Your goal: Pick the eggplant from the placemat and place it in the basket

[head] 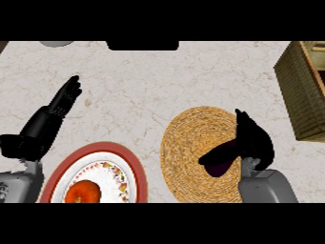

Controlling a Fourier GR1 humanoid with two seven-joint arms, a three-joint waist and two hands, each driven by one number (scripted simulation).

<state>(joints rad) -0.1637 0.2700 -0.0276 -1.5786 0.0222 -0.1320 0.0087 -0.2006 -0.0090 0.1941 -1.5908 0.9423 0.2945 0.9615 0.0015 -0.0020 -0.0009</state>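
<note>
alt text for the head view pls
The robot's right hand covers one end of a dark eggplant on a round woven placemat. A wicker basket stands at the right edge; the open left hand rests left, by a red-rimmed plate with an orange-red fruit.

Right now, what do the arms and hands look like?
The left grey forearm and right grey forearm are smooth rounded shells. The left hand and right hand are plain black. No cables show; the left forearm has dark markings.
</note>
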